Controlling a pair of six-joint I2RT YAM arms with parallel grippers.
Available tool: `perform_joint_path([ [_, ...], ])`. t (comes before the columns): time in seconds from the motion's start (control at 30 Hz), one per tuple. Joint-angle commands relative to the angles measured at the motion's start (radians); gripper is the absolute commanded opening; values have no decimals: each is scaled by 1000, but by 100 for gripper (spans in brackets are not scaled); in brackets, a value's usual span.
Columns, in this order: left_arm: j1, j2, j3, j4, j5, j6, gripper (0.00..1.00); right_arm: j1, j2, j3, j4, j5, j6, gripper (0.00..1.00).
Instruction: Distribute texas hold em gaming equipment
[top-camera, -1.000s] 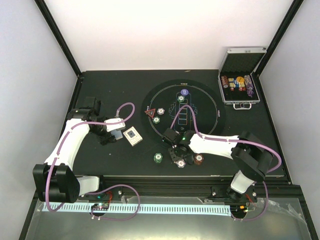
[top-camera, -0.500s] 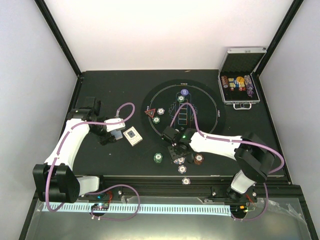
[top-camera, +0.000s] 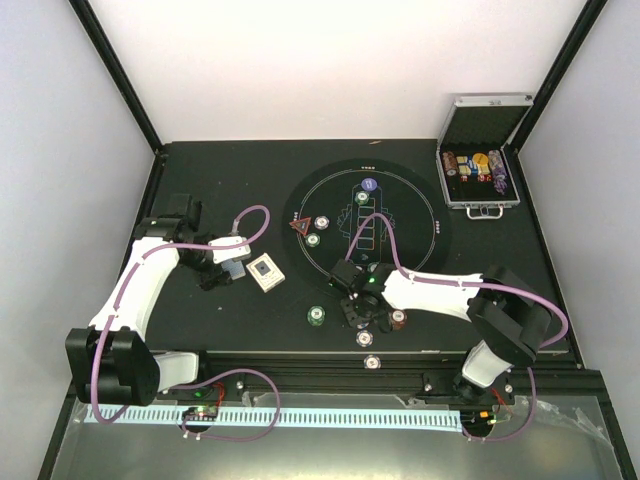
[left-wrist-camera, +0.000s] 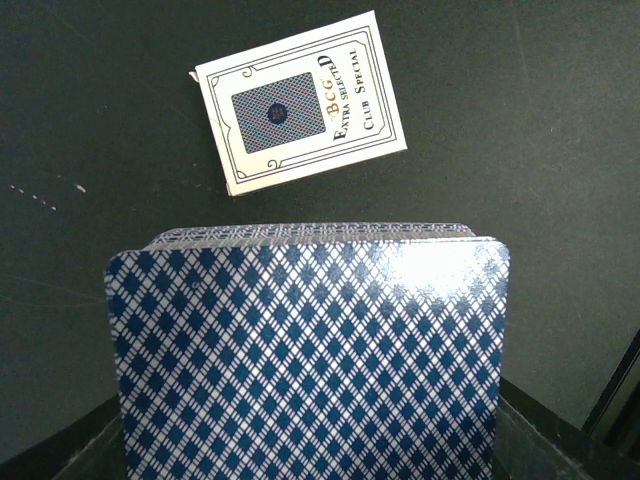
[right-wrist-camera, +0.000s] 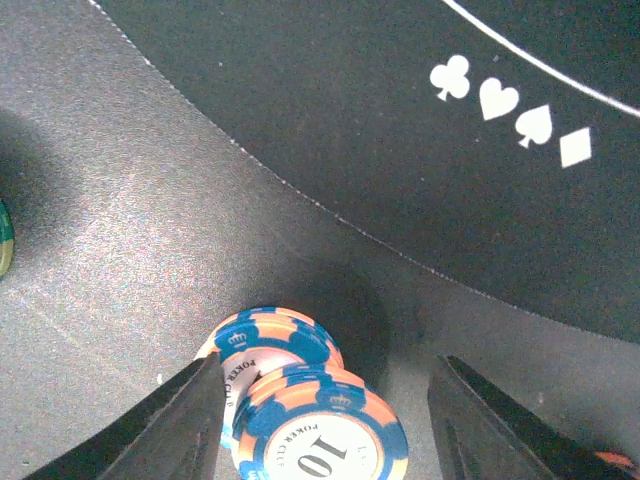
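Note:
My left gripper (top-camera: 226, 268) is shut on a deck of blue diamond-backed playing cards (left-wrist-camera: 310, 350), which hides its fingers in the left wrist view. The white card box (top-camera: 265, 271) lies just beyond it (left-wrist-camera: 300, 100). My right gripper (top-camera: 362, 310) is open and low over the table, just off the mat's near edge. Its fingers (right-wrist-camera: 170, 420) straddle two blue-and-orange poker chips (right-wrist-camera: 318, 430), one leaning on the other. A green chip (top-camera: 316, 315), a red-brown chip (top-camera: 398, 318) and two more chips (top-camera: 364, 338) lie nearby. The red triangular marker (top-camera: 298, 227) sits on the mat.
The round black mat (top-camera: 420, 205) carries a purple chip (top-camera: 369, 185), two green chips (top-camera: 313, 240) and a red-brown chip. The open silver case (top-camera: 480, 165) with chip rolls stands at the back right. One chip (top-camera: 372, 362) lies at the table's front edge.
My right gripper has shifted slightly right and settled over chips near the mat's edge. Two chips now lie loose towards the front edge. The left arm has not moved.

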Motion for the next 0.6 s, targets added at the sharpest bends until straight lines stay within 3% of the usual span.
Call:
perform_joint_path([
  [0.0, 8, -14, 25, -11, -2, 19, 2, 4, -12, -6, 21, 1, 11, 56],
  [0.2, 9, -17, 27, -12, -1, 17, 2, 3, -22, 1, 12, 5, 11, 40],
  [0.57, 8, -18, 24, -9, -3, 18, 1, 3, -19, 17, 1, 2, 2, 25],
])
